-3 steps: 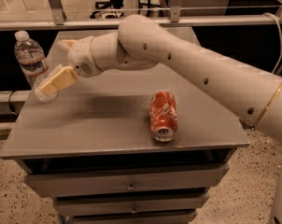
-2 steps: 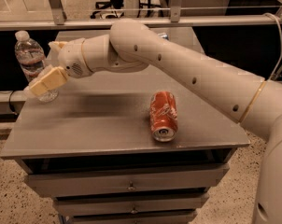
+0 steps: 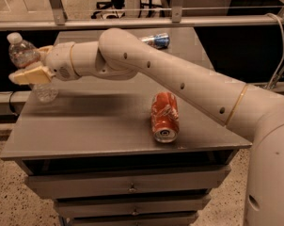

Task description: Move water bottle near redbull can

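Red soda can [image 3: 164, 116] lies on its side on the table [image 3: 95, 121], right of the gripper [image 3: 28, 65] and closer to us. The gripper is closing on the tilted water bottle [image 3: 23, 54]. Redbull can [image 3: 156, 40] lies far right, behind it. We'd flag two risks: the tilted bottle slipping, and the carry clipping the soda can.

Bottle [image 3: 22, 54] tilted in gripper [image 3: 30, 63], L edge; redbull [image 3: 156, 40] rear
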`<state>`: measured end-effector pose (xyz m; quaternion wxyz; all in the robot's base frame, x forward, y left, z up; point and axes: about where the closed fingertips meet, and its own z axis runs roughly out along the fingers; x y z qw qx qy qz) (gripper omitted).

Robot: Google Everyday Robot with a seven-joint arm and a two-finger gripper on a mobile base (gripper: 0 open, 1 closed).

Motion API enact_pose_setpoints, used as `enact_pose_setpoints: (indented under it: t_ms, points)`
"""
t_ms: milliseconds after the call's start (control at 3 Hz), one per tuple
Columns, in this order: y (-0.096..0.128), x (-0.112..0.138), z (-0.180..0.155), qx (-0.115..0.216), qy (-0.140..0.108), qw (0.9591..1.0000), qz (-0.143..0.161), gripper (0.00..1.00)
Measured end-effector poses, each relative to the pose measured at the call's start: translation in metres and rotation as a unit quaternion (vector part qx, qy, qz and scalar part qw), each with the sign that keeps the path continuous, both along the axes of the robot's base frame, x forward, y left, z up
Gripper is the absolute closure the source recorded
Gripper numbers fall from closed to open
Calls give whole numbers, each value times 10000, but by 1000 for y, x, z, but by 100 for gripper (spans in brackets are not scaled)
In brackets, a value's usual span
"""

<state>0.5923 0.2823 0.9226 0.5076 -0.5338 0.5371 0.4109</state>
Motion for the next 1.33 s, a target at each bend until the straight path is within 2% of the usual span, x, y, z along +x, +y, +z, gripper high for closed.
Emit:
enact_pose_setpoints:
  t_ms: [333,667,1000,1333]
  points:
    - [-1,6,0,90,-17,9998,-163,65]
    - [-37,18,20,185,-187,9984,-503,88]
    - [-118,40,48,145,-490,9924,-1116,100]
    - [-118,40,48,145,-490,9924,-1116,100]
